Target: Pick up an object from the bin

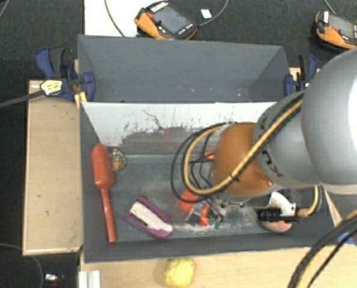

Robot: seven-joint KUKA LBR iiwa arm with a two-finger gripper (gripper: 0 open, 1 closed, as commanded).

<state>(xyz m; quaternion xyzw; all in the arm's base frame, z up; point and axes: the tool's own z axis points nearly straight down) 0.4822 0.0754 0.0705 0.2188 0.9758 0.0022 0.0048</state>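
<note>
Gripper (206, 213) is being held low over the bin (166, 71) floor, near the front wall and a bit right of centre. It's being carried by the arm (334, 131), which is being reached in from the right and angled steeply down, orange cover (238, 161) right above. Open or clamped can't be told, tbh. A small orange piece (186, 206) is being seen just beside it, a purple-and-white thing (149, 218) near on the left, a black-and-white thing (278, 212) to the right, and a red spatula (103, 185) well apart by the left wall.

Small orange object (186, 206), lying on bin floor (142, 179), near front wall, partly hidden
</note>
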